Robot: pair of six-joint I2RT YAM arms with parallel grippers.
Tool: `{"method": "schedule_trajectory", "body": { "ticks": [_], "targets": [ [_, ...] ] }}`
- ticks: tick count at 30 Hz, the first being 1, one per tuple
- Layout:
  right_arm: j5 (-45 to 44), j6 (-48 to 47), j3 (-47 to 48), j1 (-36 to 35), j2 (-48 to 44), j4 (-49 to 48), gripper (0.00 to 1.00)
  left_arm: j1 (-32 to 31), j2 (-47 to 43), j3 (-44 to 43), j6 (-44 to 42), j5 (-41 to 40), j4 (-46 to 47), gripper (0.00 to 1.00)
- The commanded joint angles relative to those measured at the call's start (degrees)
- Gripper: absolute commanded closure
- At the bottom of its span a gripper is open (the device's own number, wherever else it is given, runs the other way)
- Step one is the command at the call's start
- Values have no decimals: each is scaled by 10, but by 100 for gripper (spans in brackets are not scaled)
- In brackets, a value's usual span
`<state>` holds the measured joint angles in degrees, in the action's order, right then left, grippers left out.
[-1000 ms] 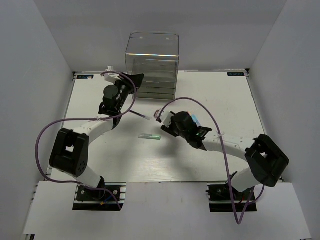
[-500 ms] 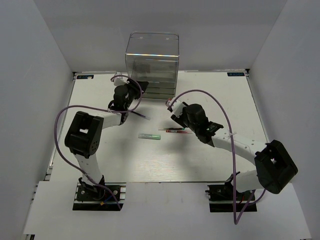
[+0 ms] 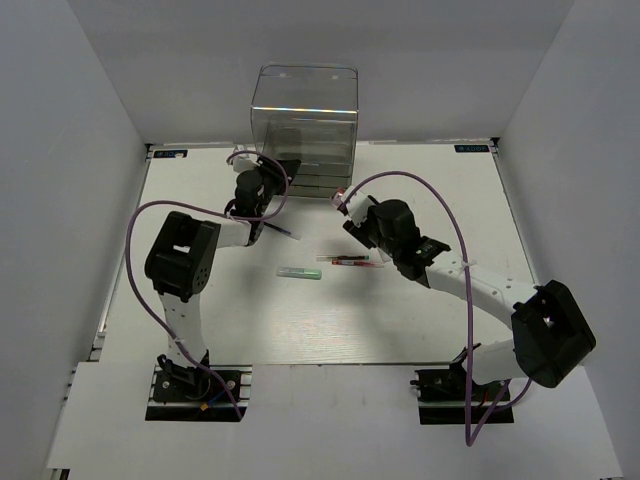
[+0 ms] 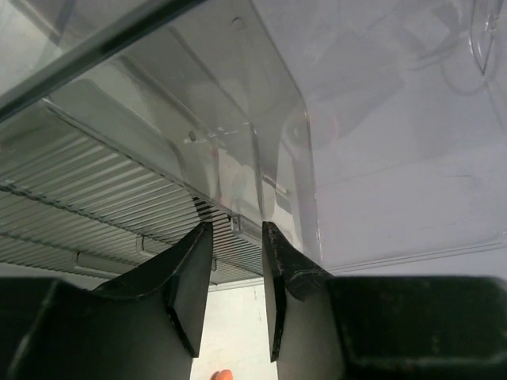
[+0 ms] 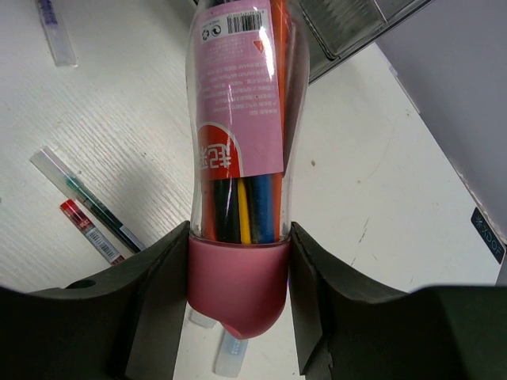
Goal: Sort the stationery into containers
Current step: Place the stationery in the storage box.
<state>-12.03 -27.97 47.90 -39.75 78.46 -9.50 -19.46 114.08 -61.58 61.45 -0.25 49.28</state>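
Note:
The clear cabinet of grey drawers stands at the back. My left gripper is at its lower left front. In the left wrist view the fingers stand a narrow gap apart at a drawer's front lip, with nothing between them. My right gripper is shut on the clear, pink-ended tube of coloured pens, just right of the cabinet's base. A green pen and a red pen lie side by side. A white, green-capped marker and a thin dark pen lie on the table.
A white marker with a blue cap lies under my right gripper. An orange tip shows below my left fingers. White walls enclose the table on three sides.
My left gripper has moved down to the cabinet's lower drawers. My right gripper has carried the tube of pens up toward the cabinet, uncovering the red and green pens.

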Motion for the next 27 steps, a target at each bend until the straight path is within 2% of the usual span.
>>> {"method": "schedule_trajectory", "body": {
  "ticks": [1,3,7,12,18,27],
  "targets": [
    [10,12,28,4,-15,-24,100,-7,2,-17,11,-26,48,59],
    [12,12,26,4,-13,-24,100,-7,8,-11,11,-26,78,63],
    [16,12,25,3,-12,-25,100,-7,8,1,17,-31,102,83],
    [17,-6,28,2,-6,-29,100,-7,-10,29,23,-17,156,98],
    [3,-31,44,2,14,-39,100,-7,-41,55,23,3,184,100],
    [-25,-109,90,-2,61,-79,100,-12,-87,49,23,33,184,100]
  ]
}}
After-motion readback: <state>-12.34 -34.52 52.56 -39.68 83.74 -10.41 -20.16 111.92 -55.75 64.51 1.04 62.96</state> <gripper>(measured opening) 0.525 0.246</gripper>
